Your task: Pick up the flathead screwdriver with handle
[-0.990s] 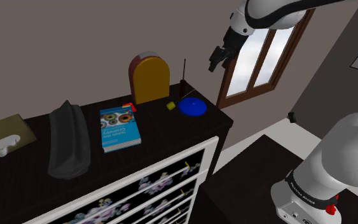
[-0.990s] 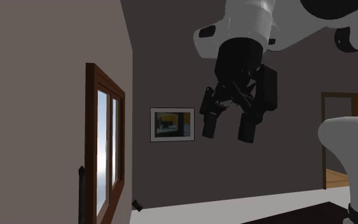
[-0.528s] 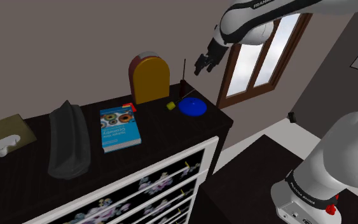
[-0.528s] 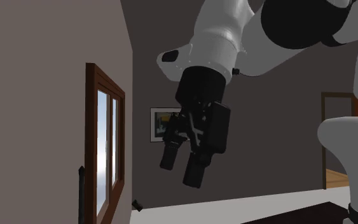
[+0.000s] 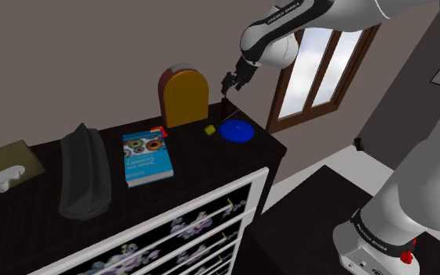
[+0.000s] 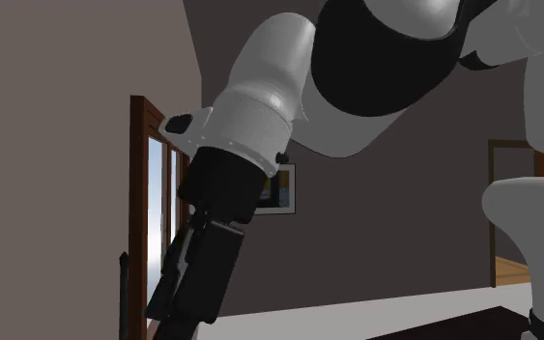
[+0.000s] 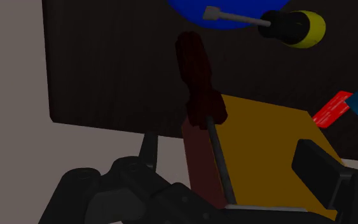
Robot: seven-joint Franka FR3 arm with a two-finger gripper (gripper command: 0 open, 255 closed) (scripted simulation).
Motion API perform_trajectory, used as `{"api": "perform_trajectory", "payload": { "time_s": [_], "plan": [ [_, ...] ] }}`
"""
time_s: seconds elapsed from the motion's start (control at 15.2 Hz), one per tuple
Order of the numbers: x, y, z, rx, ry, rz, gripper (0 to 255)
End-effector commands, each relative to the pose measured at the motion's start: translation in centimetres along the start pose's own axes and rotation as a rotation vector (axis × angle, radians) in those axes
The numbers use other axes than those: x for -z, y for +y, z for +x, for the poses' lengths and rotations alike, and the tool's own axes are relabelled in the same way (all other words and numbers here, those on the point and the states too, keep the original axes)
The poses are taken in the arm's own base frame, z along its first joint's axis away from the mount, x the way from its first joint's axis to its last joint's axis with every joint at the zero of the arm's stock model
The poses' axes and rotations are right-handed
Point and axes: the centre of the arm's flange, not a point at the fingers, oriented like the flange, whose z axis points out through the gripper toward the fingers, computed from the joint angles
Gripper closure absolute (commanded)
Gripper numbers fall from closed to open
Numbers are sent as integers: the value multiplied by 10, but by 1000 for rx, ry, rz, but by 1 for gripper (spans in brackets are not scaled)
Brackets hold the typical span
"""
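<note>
Dark-red-handled screwdriver (image 7: 196,83) upright on dark top, shaft rising between claw (image 7: 228,146) fingers, spread apart.

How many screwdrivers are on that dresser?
2. A dark red-handled screwdriver stands upright beside the orange box; a yellow-handled screwdriver lies with its tip on the blue plate. Others may be hidden.

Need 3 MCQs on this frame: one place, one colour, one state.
1. The yellow-handled screwdriver has its tip: A on a chair, B over the blue plate, C on the floor.
2. The book has a cover that is mostly: A blue, B green, C white.
3. The dark red-handled screwdriver is: A lying flat, B standing upright, C leaning on the book.
Key: 1 B, the wrist view shows the tip against the plate; 2 A, the shoulder view shows a blue cover; 3 B, its shaft points up.
</note>
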Motion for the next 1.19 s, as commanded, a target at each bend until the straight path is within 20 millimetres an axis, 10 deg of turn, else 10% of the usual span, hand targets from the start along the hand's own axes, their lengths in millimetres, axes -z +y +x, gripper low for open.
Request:
{"api": "perform_trajectory", "payload": {
  "time_s": [0.0, 0.66, 0.73, 1.12],
  "plan": [
    [-19, 2, 14, 5, 21, 10, 0],
    [-57, 7, -2, 6, 23, 11, 0],
    [-57, 8, -2, 6, 23, 11, 255],
    [-56, 8, -1, 6, 23, 11, 255]
  ]
}}
